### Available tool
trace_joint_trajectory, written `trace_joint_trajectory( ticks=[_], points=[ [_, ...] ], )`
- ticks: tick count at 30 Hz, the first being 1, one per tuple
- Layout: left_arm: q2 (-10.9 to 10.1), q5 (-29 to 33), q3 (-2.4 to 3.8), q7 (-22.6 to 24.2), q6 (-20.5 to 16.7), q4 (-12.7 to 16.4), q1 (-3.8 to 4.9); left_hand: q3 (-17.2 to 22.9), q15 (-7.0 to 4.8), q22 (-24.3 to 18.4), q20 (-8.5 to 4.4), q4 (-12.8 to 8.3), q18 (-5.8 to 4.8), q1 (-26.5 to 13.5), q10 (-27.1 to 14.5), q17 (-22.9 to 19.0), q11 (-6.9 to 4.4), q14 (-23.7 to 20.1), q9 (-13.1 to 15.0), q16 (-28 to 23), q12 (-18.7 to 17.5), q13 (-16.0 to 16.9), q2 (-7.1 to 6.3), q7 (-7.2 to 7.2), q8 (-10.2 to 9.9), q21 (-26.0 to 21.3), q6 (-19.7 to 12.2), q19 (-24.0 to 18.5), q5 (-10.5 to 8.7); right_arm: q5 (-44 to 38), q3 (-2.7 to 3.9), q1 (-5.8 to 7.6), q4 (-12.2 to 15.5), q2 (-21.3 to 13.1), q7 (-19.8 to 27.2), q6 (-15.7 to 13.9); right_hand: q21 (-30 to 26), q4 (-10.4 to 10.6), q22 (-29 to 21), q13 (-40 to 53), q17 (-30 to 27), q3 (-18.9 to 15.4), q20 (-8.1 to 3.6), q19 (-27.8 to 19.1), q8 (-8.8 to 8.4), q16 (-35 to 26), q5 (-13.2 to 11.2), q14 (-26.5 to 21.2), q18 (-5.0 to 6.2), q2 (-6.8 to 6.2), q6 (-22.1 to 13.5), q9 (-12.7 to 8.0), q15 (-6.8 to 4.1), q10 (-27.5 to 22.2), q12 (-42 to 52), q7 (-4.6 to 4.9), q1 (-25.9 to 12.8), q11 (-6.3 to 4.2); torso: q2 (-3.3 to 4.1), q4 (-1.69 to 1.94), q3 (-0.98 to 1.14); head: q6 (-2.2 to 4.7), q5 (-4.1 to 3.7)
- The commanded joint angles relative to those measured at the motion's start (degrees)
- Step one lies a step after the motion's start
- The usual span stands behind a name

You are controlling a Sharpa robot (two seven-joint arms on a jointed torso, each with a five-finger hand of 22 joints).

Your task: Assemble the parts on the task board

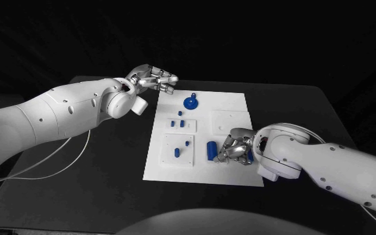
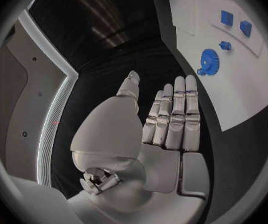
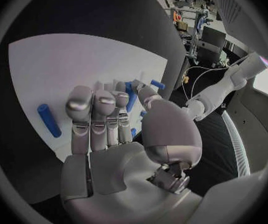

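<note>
**Assembly barely begun: some blue parts lie loose on the board**

The flat white rectangular task board (image 1: 205, 137) lies mid-worktop, long side running away from the robot. On it, a blue gear-like disc with a short handle (image 1: 190, 103) sits near the far end; a few small blue pegs (image 1: 179, 122) rest on a raised white block in the middle; more small blue pieces (image 1: 182, 149) lie on a nearer white block; a blue cylinder (image 1: 211, 150) lies on its side just beside the right hand (image 1: 235, 150).

That hand hovers low over the board's near right part, fingers curled down; whether it pinches anything I cannot tell. The left hand (image 1: 152, 78) hangs off the board's far left corner, fingers straight together, holding nothing.

By my judgement, nearly all seating remains on the black worktop (image 1: 102, 191).
</note>
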Motion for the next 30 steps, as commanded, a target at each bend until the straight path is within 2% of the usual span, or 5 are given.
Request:
trace_joint_trajectory(
  ticks=[1,9,13,21,30],
  points=[
    [0.1,-0.1,0.02,0.2,0.9,0.1,-0.03,-0.2,0.29,-0.1,0.36,-0.2,-0.40,-0.1,-0.4,0.1,0.00,-0.1,0.0,-0.1,0.2,0.1,0.36,0.00,0.0,0.3,-0.4,-0.2,-0.19,-1.6,0.02,-0.29,-0.3,0.2,-0.3,1.6,0.3,-0.6,5.2,0.0,0.0,0.1,-0.46,3.7,-0.07,0.2,-0.4,0.1,-0.46,0.14,0.2,-0.2,-0.33,0.1,0.3,-0.33,0.1,-0.36,0.00,-0.01,-0.01,-0.10,0.02],
    [0.0,-0.2,-0.03,0.1,1.0,0.0,-0.07,-0.3,0.28,-0.2,0.36,-0.3,-0.40,0.0,-0.3,0.1,0.00,-0.1,0.1,-0.1,0.2,0.1,0.49,-0.01,0.0,0.3,-0.4,-0.3,-0.15,-2.1,0.01,-0.98,-0.7,0.6,-0.3,0.9,0.3,0.1,5.1,0.1,0.0,-0.9,-0.44,3.7,-0.04,0.2,-4.5,0.1,-0.45,0.44,0.5,0.0,-0.30,0.2,0.5,-0.30,-0.2,-0.32,0.03,-0.02,0.03,-0.24,0.07],
    [0.0,-0.2,-0.05,0.0,1.1,0.0,-0.09,-0.3,0.28,-0.2,0.36,-0.3,-0.40,0.0,-0.3,0.1,0.00,-0.1,0.1,-0.1,0.2,0.1,0.49,-0.01,0.0,0.3,-0.4,-0.3,-0.15,-2.1,0.01,-1.07,-0.8,0.6,-0.3,0.3,0.4,2.8,5.1,0.1,0.0,-1.4,-0.43,3.7,-0.04,0.3,-5.7,0.1,-0.43,0.69,0.5,0.7,-0.28,0.3,0.6,-0.31,-1.2,-0.29,0.00,0.01,0.01,-0.31,0.05],
    [0.0,-0.3,-0.09,-0.1,1.2,0.0,-0.12,-0.3,0.28,-0.2,0.36,-0.3,-0.40,0.0,-0.3,0.1,0.00,-0.1,0.1,-0.1,0.2,0.1,0.49,-0.01,0.0,0.3,-0.4,-0.3,-0.15,-2.0,0.01,-1.14,-0.9,0.6,-0.2,0.4,0.5,5.0,5.0,0.2,-0.1,-0.6,-0.40,3.7,-0.03,0.4,-8.0,0.1,-0.40,0.25,0.6,1.4,-0.26,0.4,0.7,-0.19,-2.4,-0.23,-0.02,-0.02,0.03,-0.40,0.12],
    [0.0,-0.3,-0.11,-0.2,1.2,-0.1,-0.14,-0.3,0.29,-0.4,0.36,-0.5,-0.40,0.1,-0.4,0.0,0.00,-0.2,0.1,-0.1,0.2,0.1,0.72,-0.01,0.0,0.5,-0.4,-0.3,-0.03,0.0,0.03,-1.16,-0.2,-0.7,0.5,2.6,0.2,5.3,4.9,0.0,-0.3,-2.2,-0.31,3.6,-0.10,0.2,-6.7,0.0,-0.34,-3.00,0.2,0.9,-0.14,-0.1,0.3,0.14,0.1,-0.03,-0.02,-0.06,0.07,-0.26,-0.05]
  ],
)
